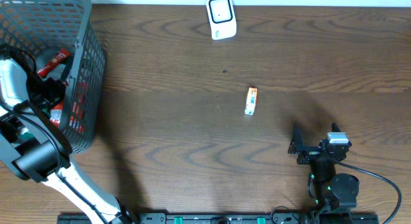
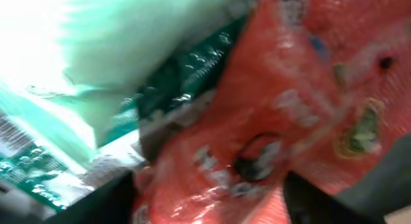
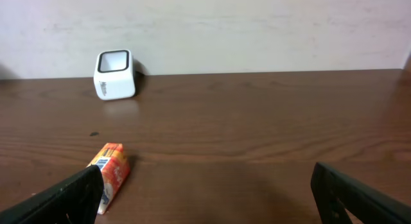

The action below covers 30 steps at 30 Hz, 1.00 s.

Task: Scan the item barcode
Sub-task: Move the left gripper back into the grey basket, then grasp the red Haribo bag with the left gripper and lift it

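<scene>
Red crinkly plastic is filling the left wrist view: a soft red snack packet (image 2: 276, 121) is lying right between the fingers of the left pincer (image 2: 218, 201), down inside the grey mesh basket (image 1: 90, 70). Whether that pincer is clamping the packet or only straddling it, I cannot tell; the picture is too blurred.

I'm reading this packet as the item for scanning. It is looking light, floppy and slippery, and likely to crush under a hard squeeze, so a pinch across a sealed edge is looking safer than the puffy middle.

To the pincer's left, one pale green packet (image 2: 141, 51) and one dark green packet (image 2: 192, 76) are crowding in. I'm counting three packets there, with possibly more hiding.

The right pincer (image 3: 205, 201) is sitting with its fingers spread wide, gripping nothing, well above the brown wooden counter (image 1: 160, 140). Ahead of it and to its left, one small orange-and-white carton (image 1: 250, 101) is lying flat. Farther ahead, one white box-shaped scanner (image 1: 220, 17) is standing. One basket, two pincers.
</scene>
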Each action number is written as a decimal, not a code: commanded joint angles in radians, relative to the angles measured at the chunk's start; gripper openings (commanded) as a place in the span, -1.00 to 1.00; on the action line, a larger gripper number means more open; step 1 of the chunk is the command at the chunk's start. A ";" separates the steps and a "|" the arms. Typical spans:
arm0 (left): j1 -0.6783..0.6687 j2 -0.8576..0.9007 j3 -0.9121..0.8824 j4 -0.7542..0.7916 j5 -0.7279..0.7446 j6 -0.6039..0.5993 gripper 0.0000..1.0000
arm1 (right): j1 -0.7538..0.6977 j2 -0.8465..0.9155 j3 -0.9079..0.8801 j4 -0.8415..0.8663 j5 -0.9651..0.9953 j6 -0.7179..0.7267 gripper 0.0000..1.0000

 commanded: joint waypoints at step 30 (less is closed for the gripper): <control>0.036 -0.192 0.093 0.009 0.170 -0.034 -0.86 | -0.011 -0.004 -0.001 -0.004 -0.005 -0.012 0.99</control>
